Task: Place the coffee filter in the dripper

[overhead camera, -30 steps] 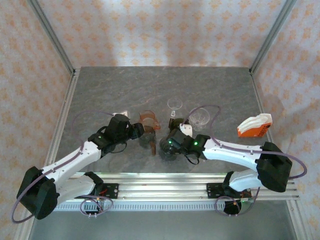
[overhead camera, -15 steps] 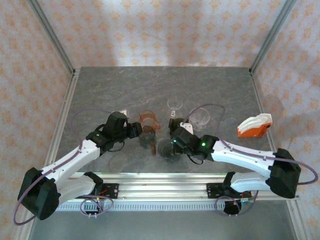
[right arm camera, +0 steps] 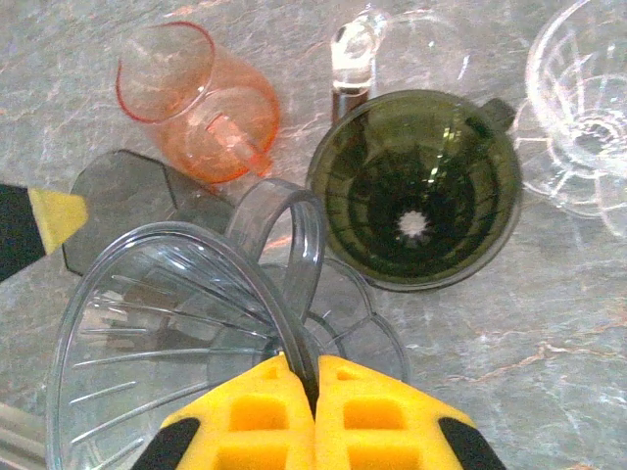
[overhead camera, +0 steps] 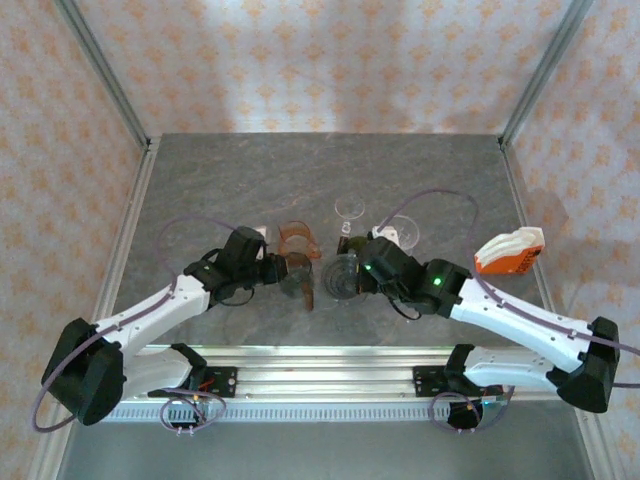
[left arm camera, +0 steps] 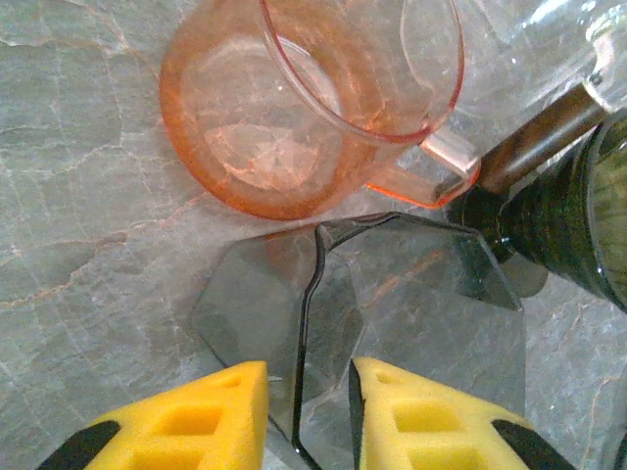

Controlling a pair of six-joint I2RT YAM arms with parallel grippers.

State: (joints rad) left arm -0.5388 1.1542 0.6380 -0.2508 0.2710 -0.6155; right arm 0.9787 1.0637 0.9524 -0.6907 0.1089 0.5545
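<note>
My right gripper [right arm camera: 315, 364] [overhead camera: 360, 270] is shut on the rim of a clear smoky dripper [right arm camera: 167, 323] beside its loop handle, and the dripper [overhead camera: 342, 276] hangs tilted over the table. Just beyond it stands a dark green dripper [right arm camera: 416, 186] with a hole in its bottom. My left gripper [left arm camera: 309, 377] [overhead camera: 276, 268] straddles the thin upright edge of a grey translucent piece [left arm camera: 411, 294] with an angular flat plate; a gap still shows on both sides. White coffee filters sit in an orange holder [overhead camera: 510, 250] at the right.
An orange transparent cup [left arm camera: 294, 108] [overhead camera: 297, 240] lies close behind the grey piece. A clear glass dripper and a clear scoop with a wooden handle are behind the right gripper. Metal frame posts [overhead camera: 100, 75] and patterned walls bound the grey stone table [overhead camera: 250, 180].
The right gripper shut on the clear dripper and lifted it. The left jaws narrowed around the grey piece's edge.
</note>
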